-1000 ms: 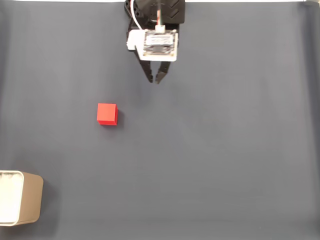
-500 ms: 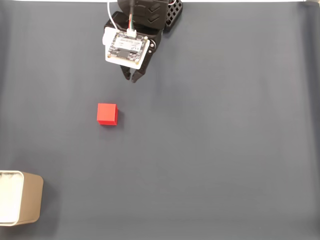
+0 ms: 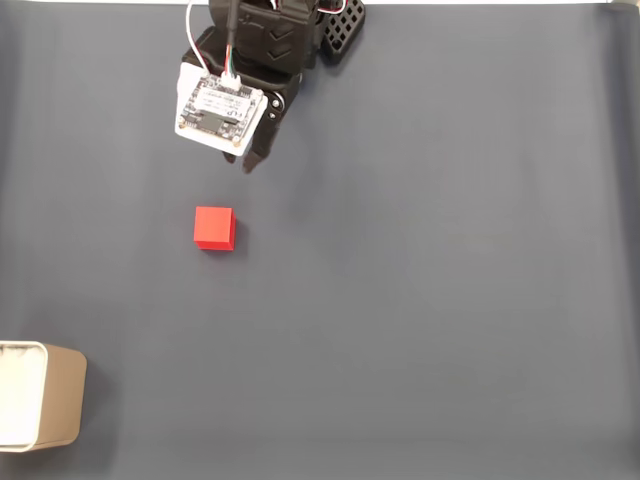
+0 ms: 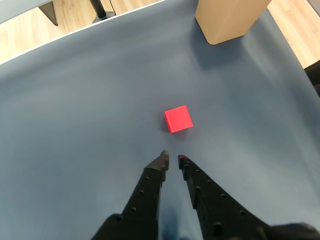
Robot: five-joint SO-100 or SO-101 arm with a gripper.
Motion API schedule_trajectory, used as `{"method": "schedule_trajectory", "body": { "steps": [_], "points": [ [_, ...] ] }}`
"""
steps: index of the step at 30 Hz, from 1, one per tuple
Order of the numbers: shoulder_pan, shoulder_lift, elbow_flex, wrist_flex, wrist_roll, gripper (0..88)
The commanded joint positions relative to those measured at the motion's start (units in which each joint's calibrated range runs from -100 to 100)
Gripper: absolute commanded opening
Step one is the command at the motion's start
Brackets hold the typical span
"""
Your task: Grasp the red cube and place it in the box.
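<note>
One broad grey cloth [image 3: 430, 300] covers the whole table, and it's the stage for everything. Biggest player after that is the arm [image 3: 268, 35], reaching in from the far edge in the fixed view, with a white circuit board [image 3: 220, 112] riding on top of its wrist. Next in size, the box [image 3: 40, 395], tan walls and pale rim, sits at the near-left corner of the fixed view, partly cut off by the frame; in the wrist view it stands at the far end of the cloth, beyond the cube. Then the gripper [image 4: 171, 160]: its two dark fingers run almost together, only a thin slit showing between the tips, and nothing held between them. Smallest of all, the red cube [image 3: 214, 228], sitting flat on the cloth, well apart from the box.

Now the relation that matters. In the fixed view the cube lies near and slightly left of the fingertips, close but not touching. The wrist view says the same: the cube [image 4: 178, 119] sits just ahead of the tips, a touch to the right of the line the fingers point along, with bare cloth between. Judging from this, the fingers would need to part before closing the gap, since the slit looks narrower than the cube.
</note>
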Motion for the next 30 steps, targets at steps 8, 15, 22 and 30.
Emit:
{"method": "schedule_trajectory", "body": {
  "steps": [8,15,22,30],
  "points": [
    [1.7,5.0,-3.4,-5.3,1.2,17.4],
    [3.0,9.2,-3.4,-9.2,0.6,24.6],
    [5.5,13.6,-2.2,-13.2,-0.5,31.5],
    [7.7,16.9,0.9,-19.9,0.0,36.5]
  ]
}}
